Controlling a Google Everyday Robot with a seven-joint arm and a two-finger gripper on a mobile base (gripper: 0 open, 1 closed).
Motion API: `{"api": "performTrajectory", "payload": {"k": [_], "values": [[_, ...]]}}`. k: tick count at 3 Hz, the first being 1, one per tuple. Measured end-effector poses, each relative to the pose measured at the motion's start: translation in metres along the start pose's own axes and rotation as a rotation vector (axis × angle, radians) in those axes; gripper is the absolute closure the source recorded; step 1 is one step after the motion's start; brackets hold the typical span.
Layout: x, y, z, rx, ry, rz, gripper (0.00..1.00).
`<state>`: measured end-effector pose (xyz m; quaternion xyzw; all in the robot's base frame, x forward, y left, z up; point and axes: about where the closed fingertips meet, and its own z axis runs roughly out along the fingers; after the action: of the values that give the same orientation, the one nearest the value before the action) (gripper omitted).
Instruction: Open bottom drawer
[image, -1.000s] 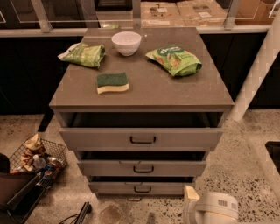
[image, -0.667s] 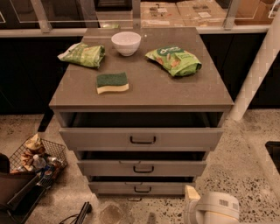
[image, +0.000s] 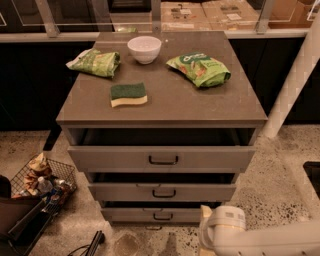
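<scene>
The grey cabinet has three flat-fronted drawers, each with a small black bar handle. The bottom drawer (image: 130, 214) is the lowest and narrowest-looking front, with its handle (image: 162, 217) at the middle. A dark gap shows above it. My white arm comes in from the bottom right, and the gripper (image: 206, 216) sits low by the floor, right next to the right part of the bottom drawer's front, to the right of the handle. I cannot tell whether it touches the front.
The middle drawer (image: 162, 191) and top drawer (image: 162, 159) stick out above it. On the cabinet top lie a white bowl (image: 144, 48), a sponge (image: 129, 94) and two green bags (image: 199, 69). A wire basket of snacks (image: 42, 180) stands on the floor at the left. A white post (image: 292, 85) stands at the right.
My arm and gripper have shifted a little to the left, closer to the bottom drawer's front. The drawers have not moved.
</scene>
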<state>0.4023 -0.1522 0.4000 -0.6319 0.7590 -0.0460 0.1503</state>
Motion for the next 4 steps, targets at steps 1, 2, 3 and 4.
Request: {"api": "performTrajectory", "payload": {"k": [1, 2, 3, 4], "values": [[-0.017, -0.002, 0.058, -0.035, 0.017, -0.048, 0.00], [-0.026, 0.000, 0.097, -0.061, 0.022, -0.079, 0.00], [-0.032, 0.007, 0.123, -0.075, 0.014, -0.088, 0.00], [-0.041, 0.008, 0.143, -0.078, -0.020, -0.093, 0.00]]}}
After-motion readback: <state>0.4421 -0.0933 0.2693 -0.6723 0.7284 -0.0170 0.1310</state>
